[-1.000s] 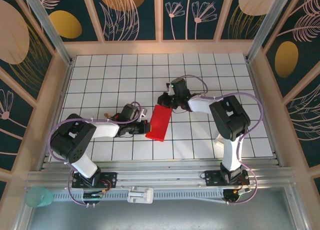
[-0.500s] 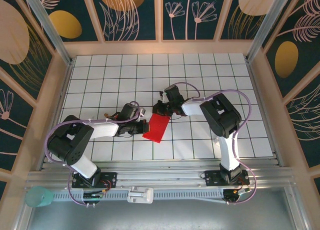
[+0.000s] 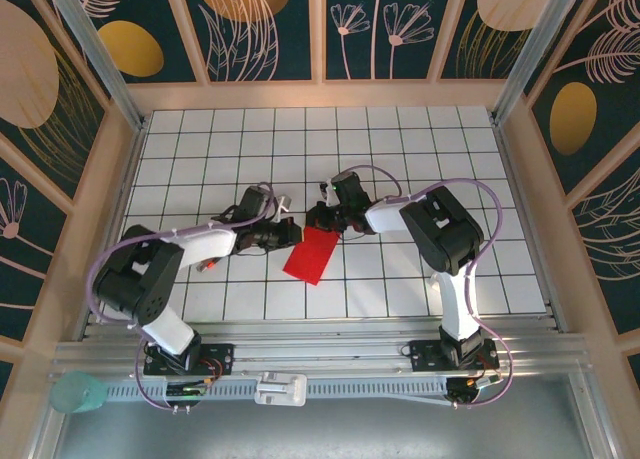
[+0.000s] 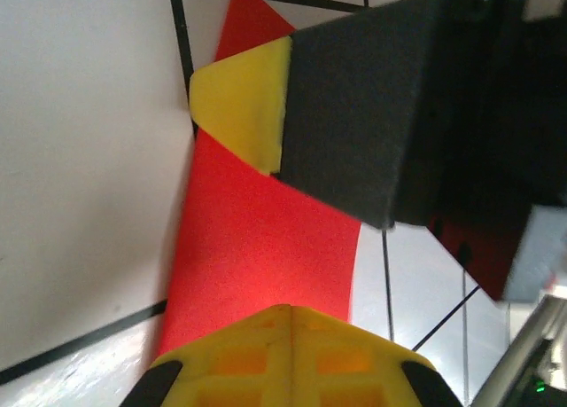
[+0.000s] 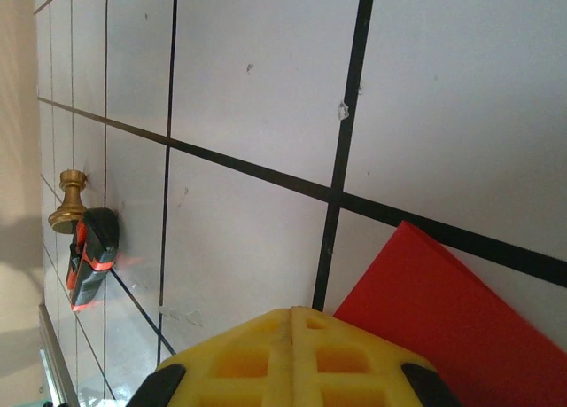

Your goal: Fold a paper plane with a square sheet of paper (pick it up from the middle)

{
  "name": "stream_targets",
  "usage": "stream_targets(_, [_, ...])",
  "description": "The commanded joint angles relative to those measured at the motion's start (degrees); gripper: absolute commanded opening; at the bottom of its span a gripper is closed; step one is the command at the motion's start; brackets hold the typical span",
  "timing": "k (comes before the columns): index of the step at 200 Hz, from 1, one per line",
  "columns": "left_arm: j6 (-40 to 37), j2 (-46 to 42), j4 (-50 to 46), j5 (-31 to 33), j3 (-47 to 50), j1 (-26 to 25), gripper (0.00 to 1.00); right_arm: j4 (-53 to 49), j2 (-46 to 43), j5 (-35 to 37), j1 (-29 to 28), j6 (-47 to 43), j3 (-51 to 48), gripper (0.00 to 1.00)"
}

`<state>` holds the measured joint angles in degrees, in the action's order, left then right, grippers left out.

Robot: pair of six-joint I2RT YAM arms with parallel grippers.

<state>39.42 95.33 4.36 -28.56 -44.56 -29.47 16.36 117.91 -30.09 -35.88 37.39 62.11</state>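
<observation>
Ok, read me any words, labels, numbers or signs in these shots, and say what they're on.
None can be read. The red paper is plain, the white table carries only black grid lines, and the dark wall panels show leaf and flower drawings without lettering. Any marking on the arms is too small to tell.

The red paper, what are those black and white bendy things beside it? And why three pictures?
They are two robot arms, the left arm and the right arm, bolted at the near edge of the white tiled table. One picture looks down from above: there the left hand and the right hand meet at the far end of the red paper, which lies on the table. The other two pictures come from cameras on each wrist, so that hand's own yellow fingers look huge. Both hands are shut. I can't tell whether either grips the paper or just touches it.
</observation>
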Motion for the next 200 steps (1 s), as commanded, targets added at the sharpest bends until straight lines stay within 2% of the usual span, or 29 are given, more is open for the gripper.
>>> stream_targets(1, [-0.27, 4.51, 1.99, -4.41, -2.07, 1.06, 0.00, -3.44, 1.48, 2.93, 0.72, -1.63, -2.34, 0.00])
stream_targets(54, [-2.05, 9.42, 0.34, -3.98, -2.68, 2.05, 0.00, -4.11, 1.37, 3.66, 0.72, -2.05, -2.52, 0.00])
stream_targets(135, [-2.21, 4.08, -1.64, -6.31, 9.10, 1.96, 0.00, -5.38, 2.34, 4.60, 0.91, -2.51, -1.87, 0.00])
stream_targets(200, [-1.31, -0.96, -3.46, -5.42, 17.05, 0.48, 0.00, -6.08, 2.95, 4.95, 0.88, -2.83, -1.09, 0.00])
